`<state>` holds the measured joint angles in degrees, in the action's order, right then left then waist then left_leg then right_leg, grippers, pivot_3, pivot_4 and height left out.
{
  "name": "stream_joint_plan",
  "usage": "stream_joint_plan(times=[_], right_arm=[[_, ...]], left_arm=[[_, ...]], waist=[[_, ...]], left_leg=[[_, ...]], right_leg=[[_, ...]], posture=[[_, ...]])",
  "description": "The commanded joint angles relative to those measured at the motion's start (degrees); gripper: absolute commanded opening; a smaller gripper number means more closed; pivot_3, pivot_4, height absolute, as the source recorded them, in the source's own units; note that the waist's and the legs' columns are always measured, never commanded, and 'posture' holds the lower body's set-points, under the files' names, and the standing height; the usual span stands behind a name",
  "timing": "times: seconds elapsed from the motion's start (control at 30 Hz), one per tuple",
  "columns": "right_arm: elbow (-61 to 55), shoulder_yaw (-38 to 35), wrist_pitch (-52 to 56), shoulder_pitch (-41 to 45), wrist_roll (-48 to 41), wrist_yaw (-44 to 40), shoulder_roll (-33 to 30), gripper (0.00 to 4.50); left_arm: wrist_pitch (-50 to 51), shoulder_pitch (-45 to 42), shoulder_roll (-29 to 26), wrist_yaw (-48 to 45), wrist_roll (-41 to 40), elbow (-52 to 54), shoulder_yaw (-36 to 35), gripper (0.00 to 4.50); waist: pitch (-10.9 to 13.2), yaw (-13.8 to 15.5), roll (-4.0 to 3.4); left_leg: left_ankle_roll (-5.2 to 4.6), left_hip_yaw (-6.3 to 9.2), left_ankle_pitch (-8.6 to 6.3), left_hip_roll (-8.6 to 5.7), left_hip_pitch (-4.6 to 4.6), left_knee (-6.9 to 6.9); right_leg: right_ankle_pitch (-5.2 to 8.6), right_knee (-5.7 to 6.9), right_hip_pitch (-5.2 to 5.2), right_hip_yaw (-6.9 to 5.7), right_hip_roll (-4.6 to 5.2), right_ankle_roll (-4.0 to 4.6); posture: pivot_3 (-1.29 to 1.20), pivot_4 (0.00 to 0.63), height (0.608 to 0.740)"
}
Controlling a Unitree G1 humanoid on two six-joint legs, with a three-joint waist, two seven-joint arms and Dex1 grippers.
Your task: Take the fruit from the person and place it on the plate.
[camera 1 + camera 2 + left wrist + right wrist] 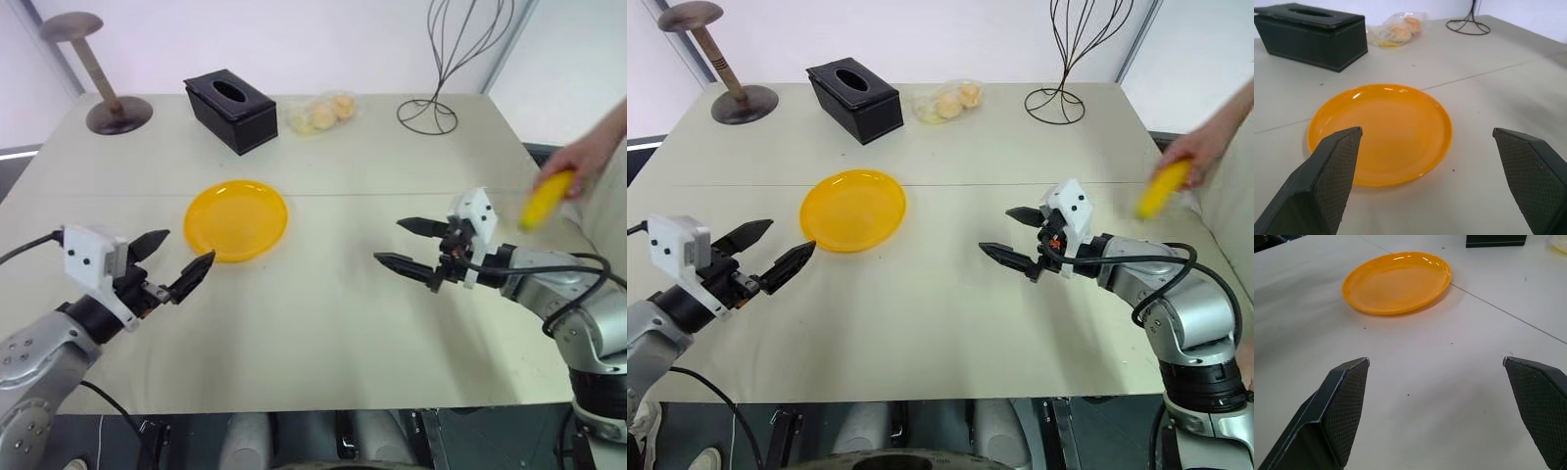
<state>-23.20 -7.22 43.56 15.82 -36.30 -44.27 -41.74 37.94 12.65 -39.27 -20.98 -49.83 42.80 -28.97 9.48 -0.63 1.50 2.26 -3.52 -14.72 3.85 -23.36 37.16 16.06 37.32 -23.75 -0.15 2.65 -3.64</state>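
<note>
Handover pending: banana not yet in reach

Banana (546, 199) sits in the person's hand (582, 162) at the table's far right edge, blurred, beyond and to the right of your right gripper (409, 244). Right gripper is spread wide, empty, pointing left toward the plate (237, 220), away from the fruit. Left gripper (174, 258) is also spread, empty, hovering just beside the plate's near-left rim.

Risks, as I judge them: you have to swing the right wrist round toward the hand, and closing early could pinch fingers instead of fruit. Banana is curved and smooth, so a grip near one end may let it pivot or slip. On the carry across, the left gripper beside the plate could get in the way. Tissue box (230, 110) and bagged bread rolls sit well behind the plate, no worry.
</note>
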Motion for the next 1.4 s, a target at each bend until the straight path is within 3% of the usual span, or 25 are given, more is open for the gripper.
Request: stream_joint_plan(times=[0.03, 1.4], right_arm=[[-0.4, -1.2, -0.7, 0.3, -0.3, -0.4, -0.6, 4.47], [-0.6, -1.9, -0.9, -0.3, -0.1, -0.4, -2.7, 4.47]], left_arm=[[-1.0, -0.3, 0.2, 0.4, -0.2, 1.6, -1.4, 4.5], [-1.3, -2.6, 1.6, 0.8, 0.3, 0.0, 0.7, 4.5]], waist=[[0.0, 0.0, 0.0], [0.0, 0.0, 0.0]], left_leg=[[0.0, 0.0, 0.0, 0.0, 0.0, 0.0], [0.0, 0.0, 0.0, 0.0, 0.01, 0.02]], right_leg=[[0.01, 0.0, 0.0, 0.0, 0.01, 0.02], [-0.01, 0.01, 0.02, 0.0, 0.0, -0.01]], posture=[[0.0, 0.15, 0.74], [0.0, 0.15, 0.74]])
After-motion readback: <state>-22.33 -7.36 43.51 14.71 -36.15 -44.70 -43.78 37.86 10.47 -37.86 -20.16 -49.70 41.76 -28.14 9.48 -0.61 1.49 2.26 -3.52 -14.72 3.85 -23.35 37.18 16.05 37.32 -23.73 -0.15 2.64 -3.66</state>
